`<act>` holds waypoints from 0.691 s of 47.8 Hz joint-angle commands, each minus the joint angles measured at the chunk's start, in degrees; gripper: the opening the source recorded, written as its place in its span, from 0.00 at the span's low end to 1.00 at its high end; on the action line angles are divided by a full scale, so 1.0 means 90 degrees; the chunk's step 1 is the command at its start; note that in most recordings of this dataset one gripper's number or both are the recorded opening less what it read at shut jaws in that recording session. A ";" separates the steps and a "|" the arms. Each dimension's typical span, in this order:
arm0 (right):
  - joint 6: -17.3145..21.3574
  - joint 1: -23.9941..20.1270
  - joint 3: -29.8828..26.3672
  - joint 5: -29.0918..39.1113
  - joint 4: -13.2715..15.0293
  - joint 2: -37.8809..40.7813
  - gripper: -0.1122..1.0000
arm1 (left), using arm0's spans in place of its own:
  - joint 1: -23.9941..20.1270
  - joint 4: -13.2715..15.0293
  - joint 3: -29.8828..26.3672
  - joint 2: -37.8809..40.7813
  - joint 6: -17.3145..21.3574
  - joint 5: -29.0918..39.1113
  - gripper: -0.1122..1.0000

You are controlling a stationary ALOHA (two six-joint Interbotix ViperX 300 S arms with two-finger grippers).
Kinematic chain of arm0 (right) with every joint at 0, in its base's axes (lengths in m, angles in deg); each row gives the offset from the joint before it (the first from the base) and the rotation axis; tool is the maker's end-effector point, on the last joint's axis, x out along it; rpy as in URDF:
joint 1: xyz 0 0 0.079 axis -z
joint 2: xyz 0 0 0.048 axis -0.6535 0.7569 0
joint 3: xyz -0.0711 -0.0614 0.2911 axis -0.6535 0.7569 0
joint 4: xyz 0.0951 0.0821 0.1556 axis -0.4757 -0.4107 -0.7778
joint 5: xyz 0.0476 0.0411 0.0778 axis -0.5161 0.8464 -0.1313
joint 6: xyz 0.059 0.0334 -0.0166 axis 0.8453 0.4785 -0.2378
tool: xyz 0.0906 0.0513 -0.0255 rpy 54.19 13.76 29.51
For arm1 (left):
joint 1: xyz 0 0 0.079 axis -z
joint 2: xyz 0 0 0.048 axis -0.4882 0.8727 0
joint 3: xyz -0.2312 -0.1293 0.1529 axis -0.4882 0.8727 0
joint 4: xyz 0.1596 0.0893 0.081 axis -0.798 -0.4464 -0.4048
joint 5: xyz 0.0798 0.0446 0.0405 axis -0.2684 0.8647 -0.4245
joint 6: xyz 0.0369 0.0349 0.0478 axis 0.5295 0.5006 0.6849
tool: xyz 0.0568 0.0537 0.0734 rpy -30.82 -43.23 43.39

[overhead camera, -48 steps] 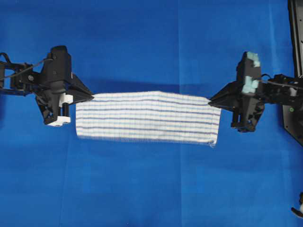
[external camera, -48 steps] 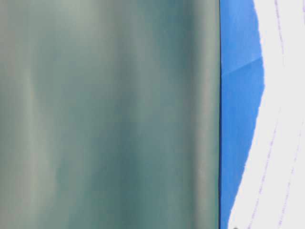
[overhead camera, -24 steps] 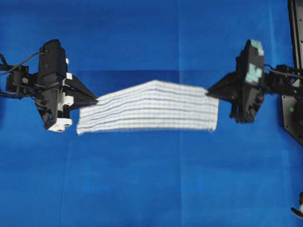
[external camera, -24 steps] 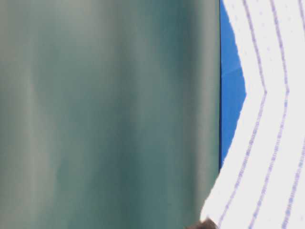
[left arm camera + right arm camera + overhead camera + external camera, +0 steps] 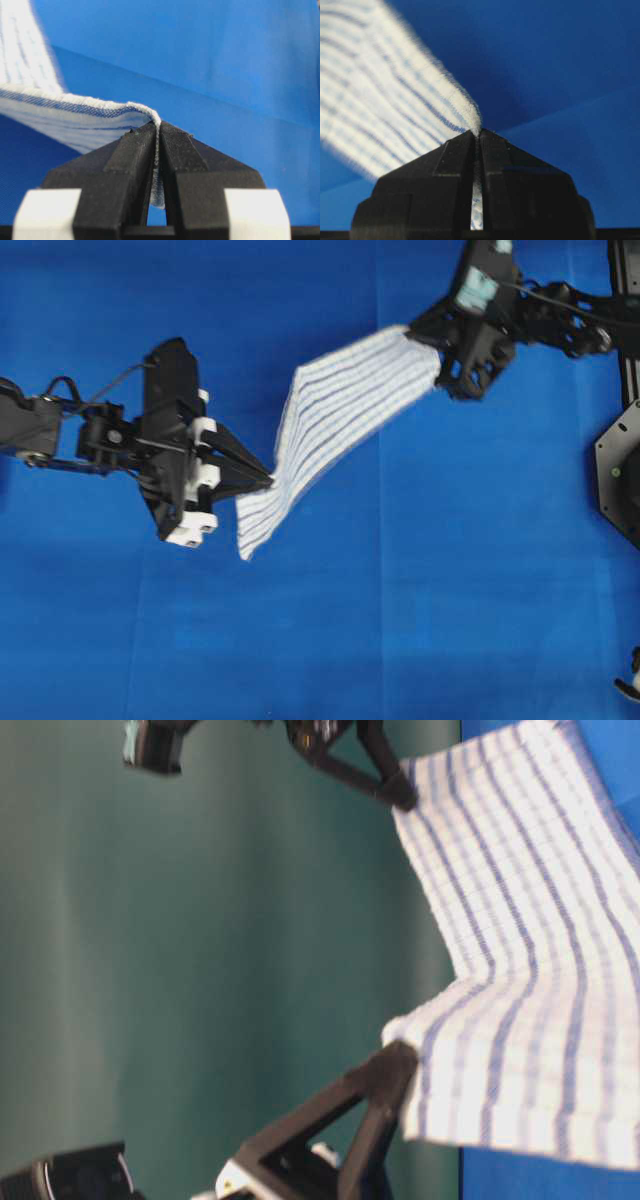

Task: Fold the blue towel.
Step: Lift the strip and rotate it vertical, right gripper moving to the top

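Note:
The blue towel (image 5: 330,415), white with thin blue stripes, hangs lifted off the table in a diagonal band between both grippers, sagging and creased near its middle. My left gripper (image 5: 268,480) is shut on its lower-left corner; in the left wrist view the hem (image 5: 145,111) is pinched between the black fingers (image 5: 131,150). My right gripper (image 5: 418,332) is shut on the upper-right corner, where the towel (image 5: 385,95) fans out to the left from the fingertips (image 5: 492,145). At table level, the towel (image 5: 520,960) drapes between both grippers, the left gripper (image 5: 398,1060) and the right gripper (image 5: 400,792) at about the same height.
A plain blue table covering (image 5: 400,600) spans the whole work surface, with fold creases in it. Black arm-base hardware (image 5: 620,470) stands along the right edge. A teal-grey wall (image 5: 200,960) fills the left of the table-level view.
Both grippers lifted the towel off the table. The right gripper swung up and to the left toward the far edge; the left gripper moved right and toward the near edge, turning the towel from level to diagonal.

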 commanded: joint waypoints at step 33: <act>-0.0088 0.0596 -0.1592 -0.0088 0.0928 0.0859 0.13 | 0.0371 0.0000 -0.2148 0.1904 0.0303 -0.1182 0.11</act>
